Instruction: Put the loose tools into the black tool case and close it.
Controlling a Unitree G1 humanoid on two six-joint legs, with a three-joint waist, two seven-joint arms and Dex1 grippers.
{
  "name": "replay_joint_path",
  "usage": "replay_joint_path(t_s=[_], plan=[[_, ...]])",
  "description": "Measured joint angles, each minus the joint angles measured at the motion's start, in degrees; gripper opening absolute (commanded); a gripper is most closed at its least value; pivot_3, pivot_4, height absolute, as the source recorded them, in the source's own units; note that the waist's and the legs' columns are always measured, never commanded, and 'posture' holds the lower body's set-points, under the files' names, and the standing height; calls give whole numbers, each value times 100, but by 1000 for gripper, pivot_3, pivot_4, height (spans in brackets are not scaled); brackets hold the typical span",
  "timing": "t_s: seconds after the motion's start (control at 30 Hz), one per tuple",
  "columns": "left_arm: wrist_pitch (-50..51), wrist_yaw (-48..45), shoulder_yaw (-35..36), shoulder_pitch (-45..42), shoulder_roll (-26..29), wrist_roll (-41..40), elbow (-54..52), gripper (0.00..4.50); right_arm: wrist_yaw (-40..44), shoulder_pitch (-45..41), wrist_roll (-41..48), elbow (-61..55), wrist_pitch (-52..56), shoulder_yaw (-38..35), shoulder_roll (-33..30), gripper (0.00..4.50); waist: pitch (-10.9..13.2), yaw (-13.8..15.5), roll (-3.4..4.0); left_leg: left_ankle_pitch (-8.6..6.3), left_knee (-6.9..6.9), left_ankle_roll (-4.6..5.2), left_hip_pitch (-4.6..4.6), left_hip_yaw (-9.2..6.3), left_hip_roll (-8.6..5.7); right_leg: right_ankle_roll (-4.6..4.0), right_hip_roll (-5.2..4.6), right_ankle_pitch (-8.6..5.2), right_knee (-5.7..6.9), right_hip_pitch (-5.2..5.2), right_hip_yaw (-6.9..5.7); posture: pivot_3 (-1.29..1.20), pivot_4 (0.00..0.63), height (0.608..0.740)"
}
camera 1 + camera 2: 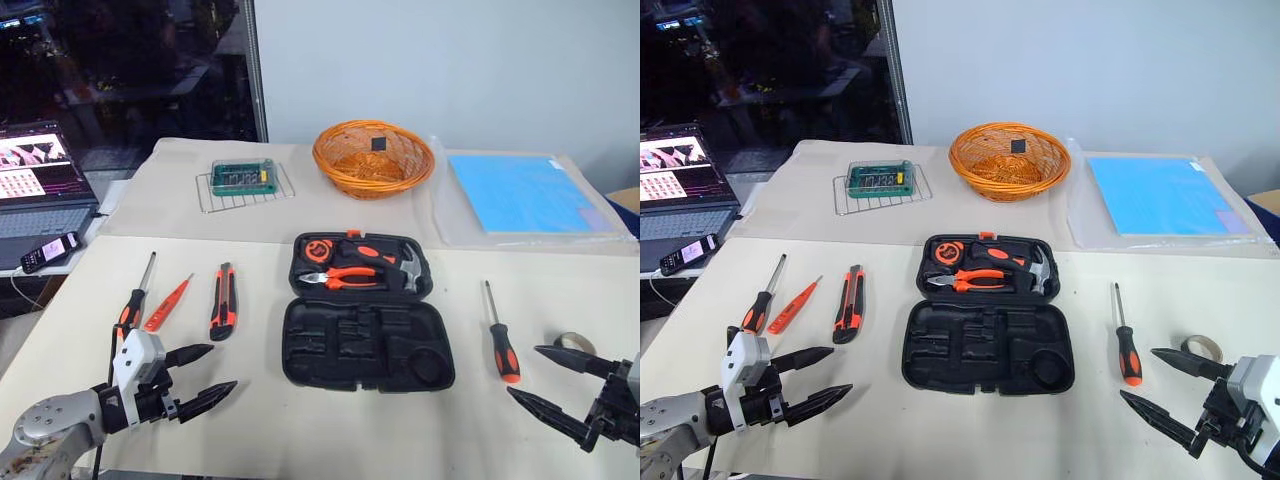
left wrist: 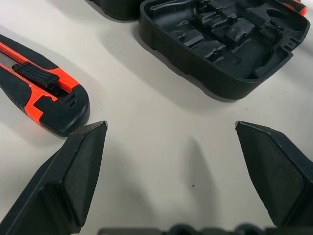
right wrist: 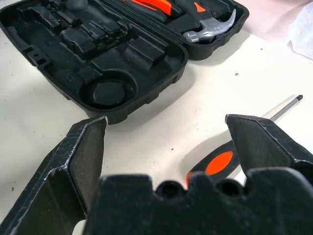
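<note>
The black moulded-plastic tool case [image 1: 367,330] lies open at the table's middle, its front half empty, while the left gripper [image 1: 205,372] and right gripper [image 1: 540,378] hover spread and empty, the right one half hiding the beige tape roll [image 1: 573,342]

no text, label or number can be read on anything here.

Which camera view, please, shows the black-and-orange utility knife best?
The left eye view: the black-and-orange utility knife lies whole, left of the open black case. The right eye view matches; the left wrist view crops it.
</note>
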Motion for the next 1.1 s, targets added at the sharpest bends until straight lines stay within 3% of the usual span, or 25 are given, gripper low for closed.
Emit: replay_joint_path(t_s=[0.07,0.13,0.2,0.3,0.37,0.53,0.63,0.73,1.0,1.1], plan=[[13,51,12,-15,-25,-12,5,4500,-12,-63,12,0,-10,13,3,4467,0,-1,0,0,0,-1,0,0,1,0,-1,0,0,0,0,0,150,740],[279,1102,457,-581,-605,-90,358,4500,-218,-697,296,-118,69,344,61,4467,4,-27,-2,0,7,-1,15,4,12,5,-2,4,9,14,7,0,150,740],[610,2040,874,-1166,-702,-160,627,4500,-349,-1213,624,-541,208,693,43,4467,14,-30,-17,2,8,-4,18,0,26,12,-7,9,11,30,1,0,150,740],[1528,3199,1286,-1562,-486,51,787,4500,-352,-1545,968,-950,423,968,-212,4467,14,-11,-25,1,0,-16,68,2,26,6,27,6,15,67,-27,0,150,740],[2165,3579,1407,-1886,-323,-12,1053,4500,-368,-1837,1134,-998,615,1211,-320,4467,18,11,-33,-3,1,-13,50,7,23,7,33,8,13,51,-30,0,150,740],[3363,3858,1275,-2900,480,15,1794,4500,-383,-2715,1359,-1186,895,1735,-677,4467,25,56,-64,-10,5,1,34,15,18,17,36,15,8,38,-29,0,150,740],[3764,3914,1007,-3208,613,73,1920,4500,-417,-2953,1381,-1231,962,1912,-689,4467,25,67,-64,-17,3,8,35,27,17,15,29,18,9,35,-21,0,150,740],[4069,3873,630,-3321,624,106,1962,3874,-483,-3031,1381,-1239,1023,2010,-689,4500,26,71,-68,-18,2,11,26,35,20,-14,25,38,10,23,-20,0,150,740],[4573,3940,475,-3374,583,203,1755,925,-610,-3053,1360,-1264,1071,2131,-688,4500,26,70,-68,-28,2,-7,23,51,24,-20,8,40,16,6,-11,0,150,740],[4481,3840,563,-3373,474,176,1704,858,-643,-2976,1356,-1299,1071,2131,-682,4500,26,79,-70,-28,4,-9,22,52,24,-21,4,41,17,6,-11,0,150,740]])
